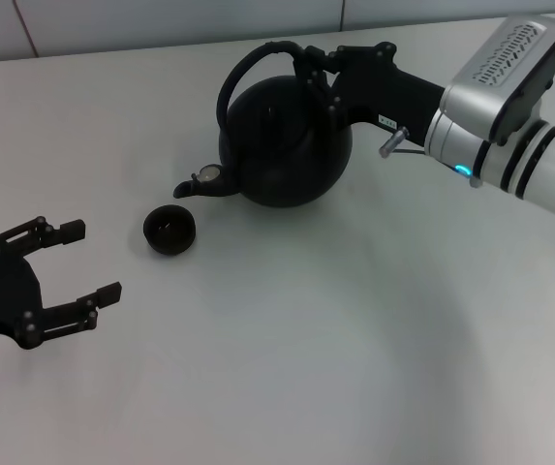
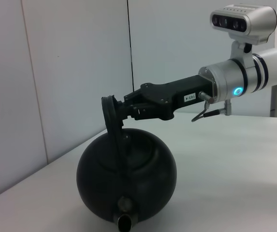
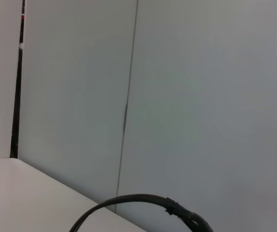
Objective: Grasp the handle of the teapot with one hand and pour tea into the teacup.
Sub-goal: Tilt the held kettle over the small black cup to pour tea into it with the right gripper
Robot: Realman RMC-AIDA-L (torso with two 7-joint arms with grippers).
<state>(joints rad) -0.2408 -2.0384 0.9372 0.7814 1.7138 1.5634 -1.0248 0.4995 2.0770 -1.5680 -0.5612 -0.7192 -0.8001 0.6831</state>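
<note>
The black round teapot is held up, tilted, over the table's far middle, its stubby spout pointing left toward the small dark teacup, which sits just in front of the spout. My right gripper reaches in from the right and is shut on the arched handle near its top. The left wrist view shows the teapot, its handle and the right gripper clamped on it. The handle's arc also shows in the right wrist view. My left gripper is open and empty, left of the cup.
The white table stretches toward me in front of the teapot. A pale tiled wall runs along the table's back edge. My silver-white right arm crosses the far right corner.
</note>
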